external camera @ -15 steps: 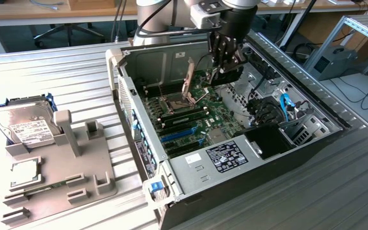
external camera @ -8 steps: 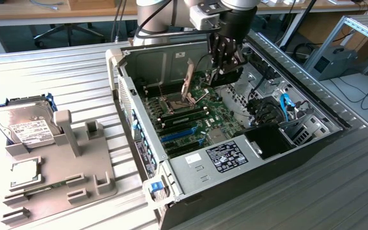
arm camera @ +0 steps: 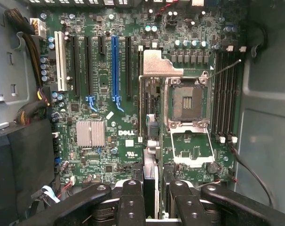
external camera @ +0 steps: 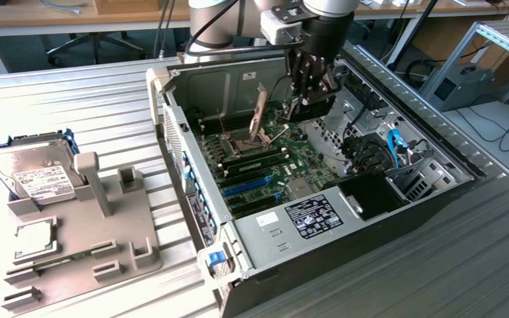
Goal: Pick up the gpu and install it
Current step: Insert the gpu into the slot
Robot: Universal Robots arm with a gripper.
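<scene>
The jaws of the one gripper (external camera: 311, 93) clench one gpu (arm camera: 152, 141), held edge-on above the motherboard (arm camera: 114, 117) inside the open computer case (external camera: 431, 192). On the worktop (external camera: 77, 99), one grey holder (external camera: 104, 238) carries one hard drive (external camera: 35, 173).

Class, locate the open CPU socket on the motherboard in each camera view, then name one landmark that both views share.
Exterior view: the CPU socket lies on the motherboard inside the open case, near the case's far wall, its metal cover plate swung open.
Wrist view: the CPU socket sits between the long expansion slots and the memory slots.
Shared landmark: the blue expansion slot.
</scene>
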